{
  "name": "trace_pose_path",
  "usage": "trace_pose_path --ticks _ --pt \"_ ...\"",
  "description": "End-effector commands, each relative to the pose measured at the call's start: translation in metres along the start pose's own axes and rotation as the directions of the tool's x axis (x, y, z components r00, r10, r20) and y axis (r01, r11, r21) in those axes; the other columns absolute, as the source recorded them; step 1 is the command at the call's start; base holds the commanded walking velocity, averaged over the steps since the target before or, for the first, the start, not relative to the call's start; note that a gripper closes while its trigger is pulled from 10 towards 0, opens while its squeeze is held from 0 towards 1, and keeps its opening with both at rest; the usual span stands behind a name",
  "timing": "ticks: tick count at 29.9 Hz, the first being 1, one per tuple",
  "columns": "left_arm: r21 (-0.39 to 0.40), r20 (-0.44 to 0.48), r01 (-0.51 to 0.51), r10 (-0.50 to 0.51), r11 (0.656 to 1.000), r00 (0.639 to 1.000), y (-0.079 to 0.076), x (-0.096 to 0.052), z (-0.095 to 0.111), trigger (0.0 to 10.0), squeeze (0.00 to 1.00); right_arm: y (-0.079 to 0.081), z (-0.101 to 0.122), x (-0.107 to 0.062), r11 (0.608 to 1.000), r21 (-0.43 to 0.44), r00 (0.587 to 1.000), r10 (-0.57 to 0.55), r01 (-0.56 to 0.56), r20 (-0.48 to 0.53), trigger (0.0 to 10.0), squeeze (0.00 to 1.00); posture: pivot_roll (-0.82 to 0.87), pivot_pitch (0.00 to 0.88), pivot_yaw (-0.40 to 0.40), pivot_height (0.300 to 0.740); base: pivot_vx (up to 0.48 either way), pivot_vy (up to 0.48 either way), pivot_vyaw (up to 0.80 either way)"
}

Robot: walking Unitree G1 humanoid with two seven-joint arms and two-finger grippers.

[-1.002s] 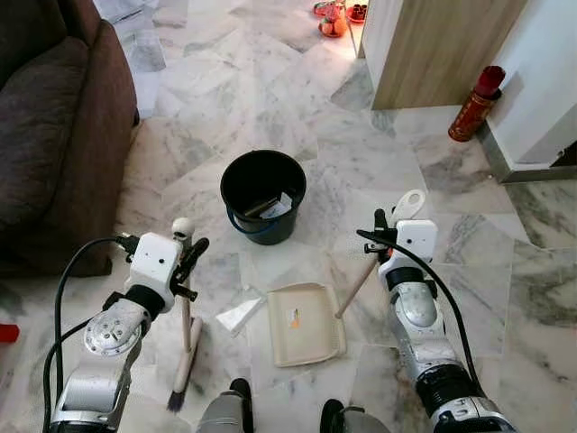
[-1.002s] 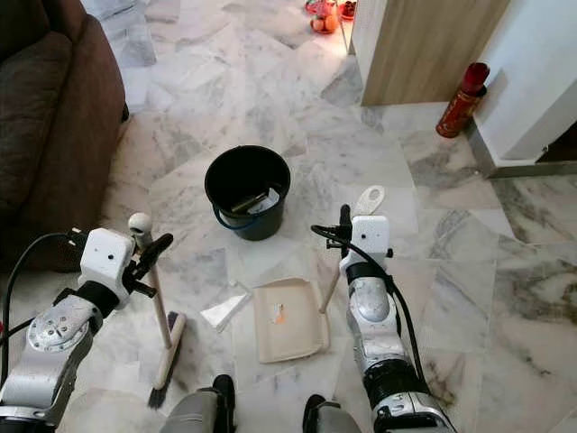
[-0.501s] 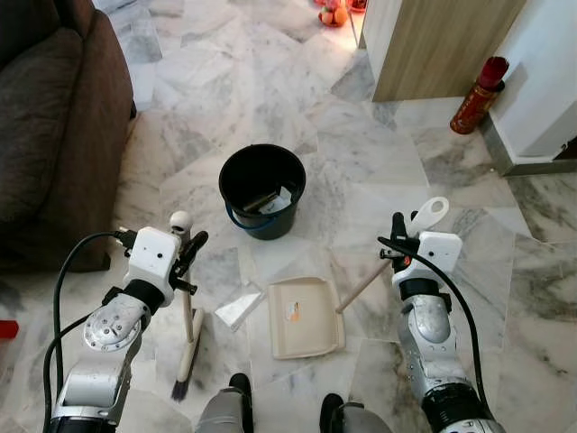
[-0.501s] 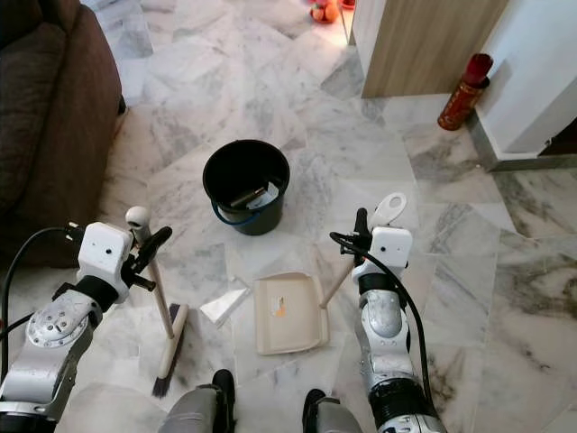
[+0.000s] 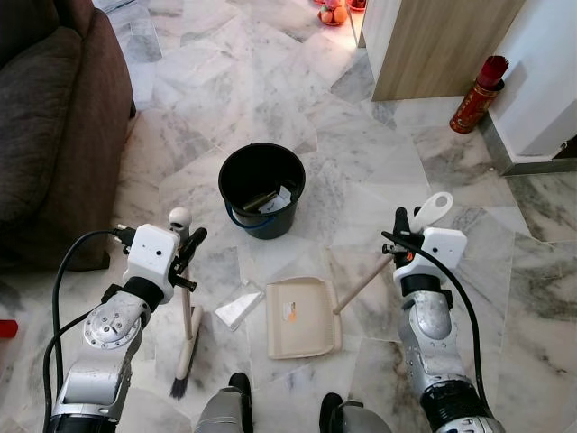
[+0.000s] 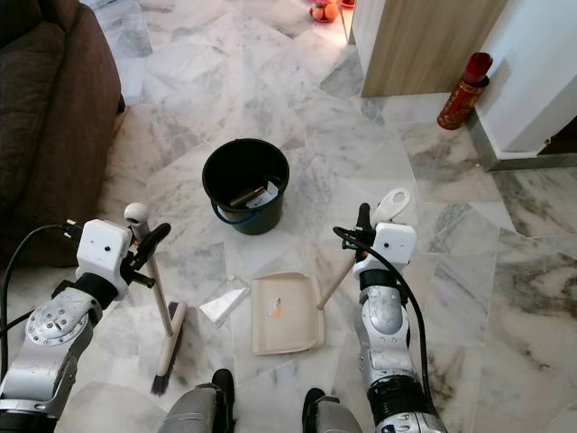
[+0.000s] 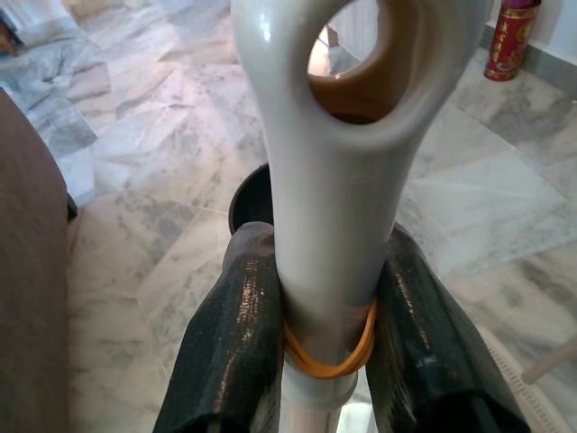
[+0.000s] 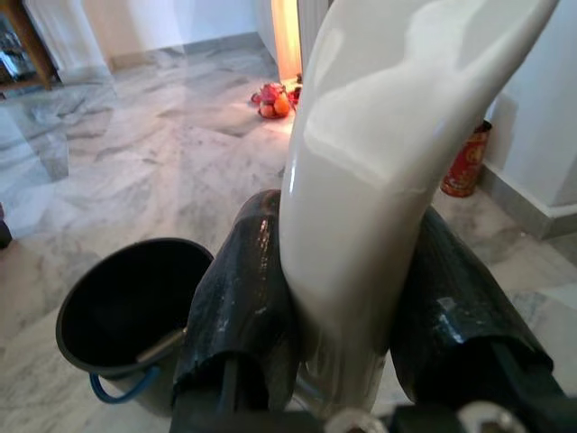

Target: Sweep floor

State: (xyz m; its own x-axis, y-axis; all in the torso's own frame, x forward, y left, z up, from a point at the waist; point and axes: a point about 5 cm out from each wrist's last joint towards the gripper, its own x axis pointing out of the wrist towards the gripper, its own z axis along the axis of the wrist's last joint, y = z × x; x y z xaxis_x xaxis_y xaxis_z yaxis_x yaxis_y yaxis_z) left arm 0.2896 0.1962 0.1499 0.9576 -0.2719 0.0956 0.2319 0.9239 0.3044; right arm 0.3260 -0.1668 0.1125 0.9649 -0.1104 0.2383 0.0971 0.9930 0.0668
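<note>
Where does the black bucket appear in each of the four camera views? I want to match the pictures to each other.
Left eye view: black bucket upper centre, on the marble floor beyond the dustpan.
Right eye view: bucket upper centre, slightly further left.
Left wrist view: only its dark rim peeks out behind the broom handle.
Right wrist view: bucket beside the black finger.
Shared landmark: the red cylinder by the white wall.

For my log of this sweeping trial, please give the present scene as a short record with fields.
left end effector: shut on broom handle
broom: upright, bristles on the floor
right end effector: shut on dustpan handle
dustpan: flat on the floor, in front of the robot's feet
clear wrapper: on the floor between broom and dustpan
black bucket: beyond the dustpan, some items inside
sofa: to the left
red cylinder: by the wall, far right
</note>
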Motion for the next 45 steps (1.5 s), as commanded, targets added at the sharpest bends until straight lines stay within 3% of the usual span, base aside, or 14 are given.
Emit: trace_pose_path --ticks 1,13,14,29,33,40,45 --pt "0.012 0.005 -0.017 0.017 1.0 1.0 0.005 -0.004 -0.001 10.0 0.0 0.0 0.012 0.004 1.0 0.023 0.998 -0.008 0.007 0.058 10.0 0.0 0.22 0.289 0.02 0.74 0.0 0.0 0.0" --pt "0.02 0.012 -0.014 0.014 1.0 1.0 0.003 -0.004 0.0 10.0 0.0 -0.002 0.015 0.001 0.997 -0.071 0.994 0.007 0.001 0.107 10.0 0.0 0.22 0.296 0.02 0.74 0.0 0.0 0.0" --pt "0.024 0.01 -0.01 0.01 1.0 1.0 0.003 -0.006 0.0 10.0 0.0 -0.005 0.007 -0.004 0.994 -0.108 0.996 0.003 0.006 0.085 10.0 0.0 0.22 0.3 0.022 0.74 0.0 0.0 0.0" --pt "0.058 -0.035 0.017 -0.015 0.998 0.999 0.008 -0.015 -0.007 10.0 0.0 -0.013 -0.037 -0.034 0.989 -0.146 0.993 -0.045 0.029 -0.113 10.0 0.0 0.23 0.328 0.037 0.74 0.0 0.0 0.0" --pt "0.112 -0.042 0.02 -0.016 0.994 0.999 0.015 -0.015 -0.004 10.0 0.0 -0.014 -0.041 -0.038 0.989 -0.145 0.989 -0.061 0.042 -0.131 10.0 0.0 0.24 0.337 0.042 0.74 0.0 0.0 0.0" --pt "0.194 -0.022 -0.018 0.022 0.981 1.0 0.033 -0.013 0.004 10.0 0.0 -0.012 -0.032 -0.032 0.991 -0.12 0.994 -0.071 0.061 -0.077 10.0 0.0 0.24 0.338 0.049 0.74 0.0 0.0 0.0" --pt "0.215 -0.014 -0.009 0.012 0.976 1.0 0.035 -0.012 0.006 10.0 0.0 -0.01 -0.021 -0.023 0.991 -0.107 0.997 -0.078 0.075 -0.024 10.0 0.0 0.24 0.339 0.053 0.74 0.0 0.0 0.0"
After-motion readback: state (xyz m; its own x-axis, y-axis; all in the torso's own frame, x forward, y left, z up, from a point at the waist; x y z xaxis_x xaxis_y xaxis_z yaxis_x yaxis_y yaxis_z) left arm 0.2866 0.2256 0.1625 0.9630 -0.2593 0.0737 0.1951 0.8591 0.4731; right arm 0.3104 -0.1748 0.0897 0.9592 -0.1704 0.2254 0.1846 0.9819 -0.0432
